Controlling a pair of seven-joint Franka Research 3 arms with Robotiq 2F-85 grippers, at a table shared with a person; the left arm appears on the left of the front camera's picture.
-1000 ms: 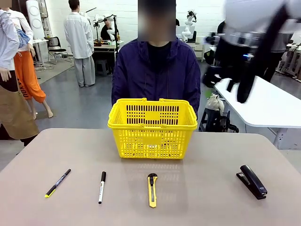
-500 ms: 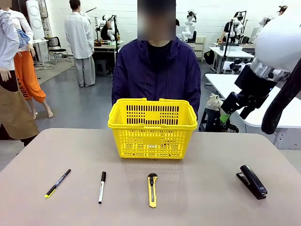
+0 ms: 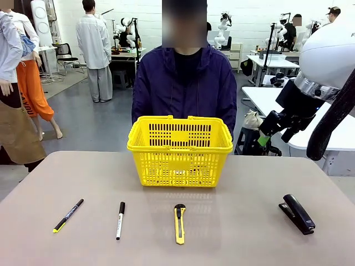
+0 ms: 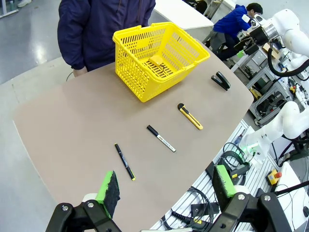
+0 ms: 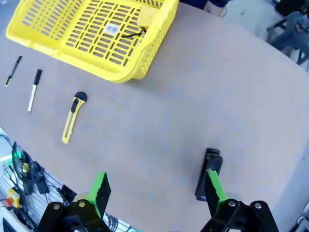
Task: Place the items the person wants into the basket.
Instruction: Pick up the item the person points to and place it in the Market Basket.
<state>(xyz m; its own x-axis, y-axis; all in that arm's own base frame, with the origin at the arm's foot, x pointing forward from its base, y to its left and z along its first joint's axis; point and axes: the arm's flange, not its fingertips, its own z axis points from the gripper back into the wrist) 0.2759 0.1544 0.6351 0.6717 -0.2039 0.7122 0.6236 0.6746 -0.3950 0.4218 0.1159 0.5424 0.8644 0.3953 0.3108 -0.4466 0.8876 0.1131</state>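
The right claw (image 5: pixel 157 186) is being held wide open and empty above the stapler (image 5: pixel 208 162); the left claw (image 4: pixel 167 182), likewise open and empty, is being held high over the worktop (image 4: pixel 72 125) near the pen (image 4: pixel 124 161).

you have bare table (image 3: pixel 249 183) between the basket (image 3: pixel 179 151) and the utility knife (image 3: pixel 179 223), and wide room beside the stapler (image 3: pixel 297 213)

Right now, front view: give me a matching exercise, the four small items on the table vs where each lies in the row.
Items:
1. black pen
2. white marker
3. utility knife
4. stapler

Places:
A. end of the row on the robot's right
B. directly in front of the basket
C. end of the row on the robot's left
D. second from the robot's left

Pairs: 1-C, 2-D, 3-B, 4-A
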